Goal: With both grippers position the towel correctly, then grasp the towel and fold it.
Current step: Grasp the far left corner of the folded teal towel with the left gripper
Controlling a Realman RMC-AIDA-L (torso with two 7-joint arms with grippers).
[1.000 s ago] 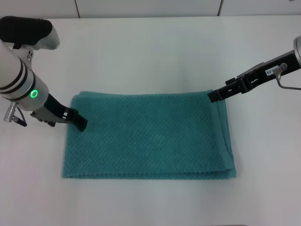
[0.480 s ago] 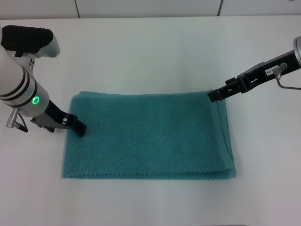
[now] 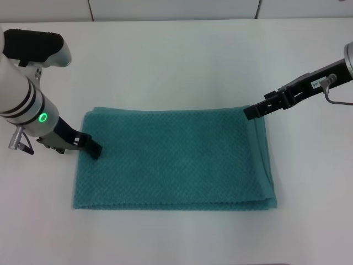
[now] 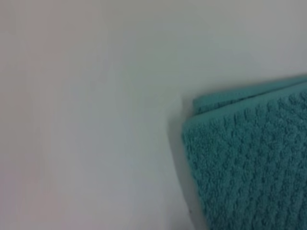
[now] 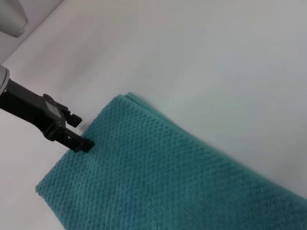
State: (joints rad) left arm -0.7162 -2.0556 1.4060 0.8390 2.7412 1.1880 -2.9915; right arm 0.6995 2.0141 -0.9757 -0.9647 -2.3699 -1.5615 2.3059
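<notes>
The teal waffle-weave towel lies flat on the white table, folded in layers, long side running left to right. My left gripper rests its black tip on the towel's left edge, a little nearer than the far left corner. In the right wrist view the same left gripper touches the towel at that edge. My right gripper has its tip at the towel's far right corner. The left wrist view shows only a layered towel corner on the bare table.
The white table stretches around the towel on all sides. A wall or cabinet front runs along the far edge. A cable loop hangs from the right arm.
The left arm has dropped slightly and its tip has slid a little nearer along the towel's left edge. The right arm and the towel have not moved.
</notes>
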